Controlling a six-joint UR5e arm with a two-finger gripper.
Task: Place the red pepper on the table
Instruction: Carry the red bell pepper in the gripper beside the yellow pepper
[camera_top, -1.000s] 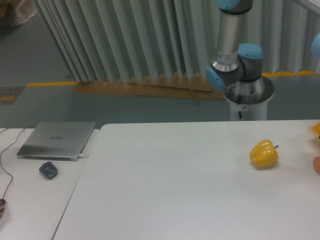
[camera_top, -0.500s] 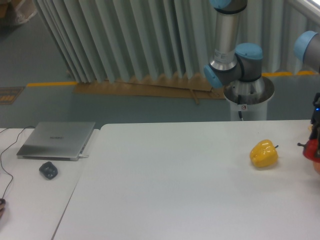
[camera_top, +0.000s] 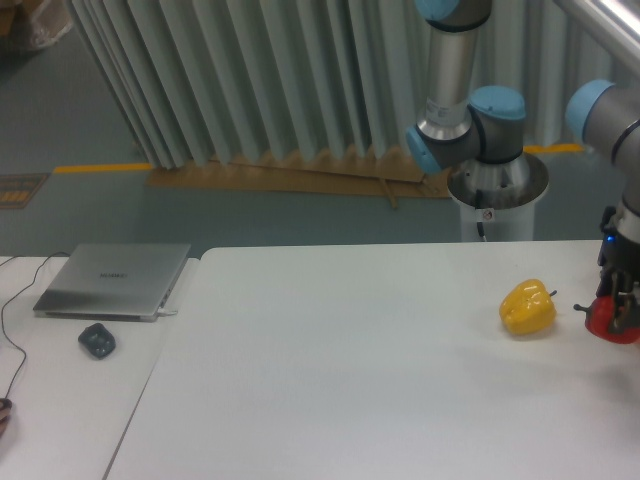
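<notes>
The red pepper (camera_top: 604, 321), glossy with a short dark stem pointing left, hangs at the far right well above the white table (camera_top: 380, 370). My gripper (camera_top: 620, 312) comes down from above and is shut on the red pepper, its dark fingers straddling the pepper's right part. The pepper's right side is partly hidden by the fingers and lies close to the frame edge. It does not touch the tabletop.
A yellow bell pepper (camera_top: 527, 308) sits on the table just left of the red one. The arm's base (camera_top: 487, 190) stands behind the table. On a smaller desk at left lie a closed laptop (camera_top: 115, 280) and a dark mouse (camera_top: 96, 340).
The gripper with the red pepper has come in from the right edge, moving left and slightly down toward the yellow pepper. At first neither was in view.
</notes>
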